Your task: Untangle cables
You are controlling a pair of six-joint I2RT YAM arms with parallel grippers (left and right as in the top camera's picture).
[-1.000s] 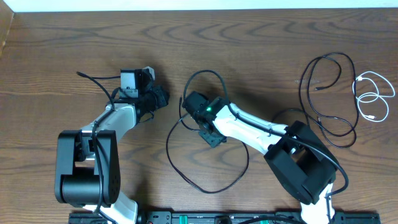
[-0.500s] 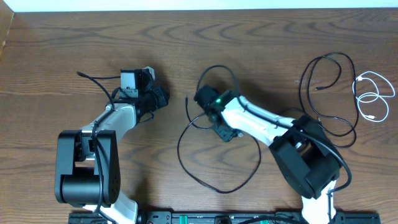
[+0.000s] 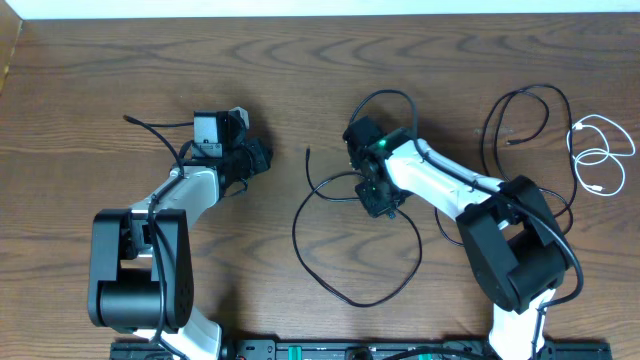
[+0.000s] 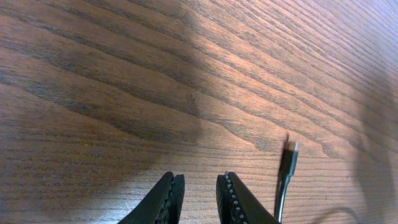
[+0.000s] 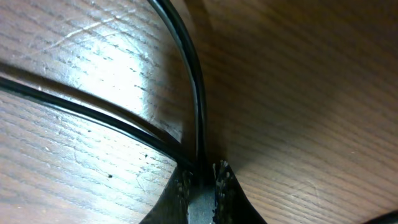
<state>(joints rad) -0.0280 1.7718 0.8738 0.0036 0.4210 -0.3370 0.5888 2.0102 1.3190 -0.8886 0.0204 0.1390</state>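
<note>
A long black cable point(image 3: 340, 260) lies in loops on the wooden table at centre. My right gripper point(image 3: 362, 135) is shut on this cable; in the right wrist view the cord point(image 5: 189, 68) runs up from between the closed tips point(image 5: 203, 171), with a second strand point(image 5: 81, 109) crossing beside it. My left gripper point(image 3: 262, 155) is slightly open and empty, its tips point(image 4: 200, 183) just above the wood, a black plug end point(image 4: 287, 163) lying to its right. Another black cable point(image 3: 525, 150) and a white cable point(image 3: 600, 155) lie at the right.
The arm bases stand at the front edge, left base point(image 3: 135, 270) and right base point(image 3: 515, 250). A thick black wire point(image 3: 150, 125) runs from the left arm. The table's far edge point(image 3: 320, 14) meets a white wall.
My right gripper has moved right and away from the front edge, dragging the black cable with it; the loops have shifted rightward. The left arm has not moved.
</note>
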